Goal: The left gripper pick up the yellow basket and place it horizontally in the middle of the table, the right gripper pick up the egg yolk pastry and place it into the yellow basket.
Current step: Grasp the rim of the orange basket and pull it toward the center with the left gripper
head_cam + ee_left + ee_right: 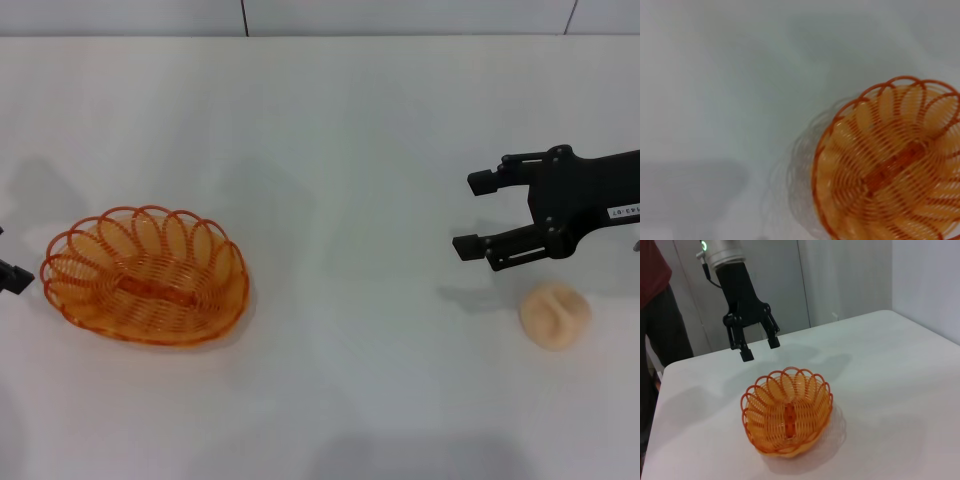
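Head view: The yellow basket (pixel 145 275) is seen resting upright on the table (pixel 340 150), on its left portion, with its long axis running roughly side to side. No object is seen inside it. Only a small black part of the left gripper (pixel 12 274) is visible at the left frame edge, just beside the basket's rim without visible contact; its finger state cannot be judged from this view. The right gripper (pixel 478 214) is seen on the right side, raised above the table, its fingers spread apart with nothing between them. A small white label is seen on its body. The egg yolk pastry (pixel 555 315) lies on the table just below and slightly right of that gripper in the picture, apart from it, well away from the basket.

Left wrist view: The yellow basket (pixel 890 165) is viewed from above against the white table (pixel 730 90). Its woven bottom and looped rim are visible. The arm's own fingers are not shown.

Right wrist view: The yellow basket (pixel 788 411) is seen standing alone on the table (pixel 890 390). The left gripper (pixel 759 348) is seen farther off, hanging above the table beyond the basket, fingers pointed down and parted, holding nothing. A person in a dark red top (pixel 655 315) is partly seen beside the table's far edge.
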Tool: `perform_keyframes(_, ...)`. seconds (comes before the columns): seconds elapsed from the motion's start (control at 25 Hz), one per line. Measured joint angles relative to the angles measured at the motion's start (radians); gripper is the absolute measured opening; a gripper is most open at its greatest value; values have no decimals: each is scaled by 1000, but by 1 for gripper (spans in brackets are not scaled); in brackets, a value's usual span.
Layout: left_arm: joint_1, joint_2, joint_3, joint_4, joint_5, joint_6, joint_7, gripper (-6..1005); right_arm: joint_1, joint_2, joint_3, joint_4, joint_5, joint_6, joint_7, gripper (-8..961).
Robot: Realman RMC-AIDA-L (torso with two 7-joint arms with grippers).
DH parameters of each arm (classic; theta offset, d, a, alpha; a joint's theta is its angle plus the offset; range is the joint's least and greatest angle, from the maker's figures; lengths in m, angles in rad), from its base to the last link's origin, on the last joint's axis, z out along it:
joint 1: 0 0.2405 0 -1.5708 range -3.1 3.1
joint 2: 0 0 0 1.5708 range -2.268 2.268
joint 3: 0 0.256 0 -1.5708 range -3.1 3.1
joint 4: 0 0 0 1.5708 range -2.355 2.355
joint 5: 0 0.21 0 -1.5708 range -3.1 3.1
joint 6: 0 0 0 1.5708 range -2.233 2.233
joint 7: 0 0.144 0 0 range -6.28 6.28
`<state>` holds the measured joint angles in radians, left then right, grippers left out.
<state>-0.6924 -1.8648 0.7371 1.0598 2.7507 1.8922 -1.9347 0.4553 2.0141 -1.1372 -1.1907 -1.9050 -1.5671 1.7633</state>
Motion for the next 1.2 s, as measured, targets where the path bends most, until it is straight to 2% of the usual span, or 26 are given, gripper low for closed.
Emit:
perform_keyframes(0.48, -2, -29, 89, -12, 20, -118, 34, 889, -5, 0, -6, 0, 30, -11, 5, 860)
perform_keyframes(1.2, -18, -76, 104, -90, 25, -236, 56, 872, 0, -3, -7, -2, 36, -9, 6, 859)
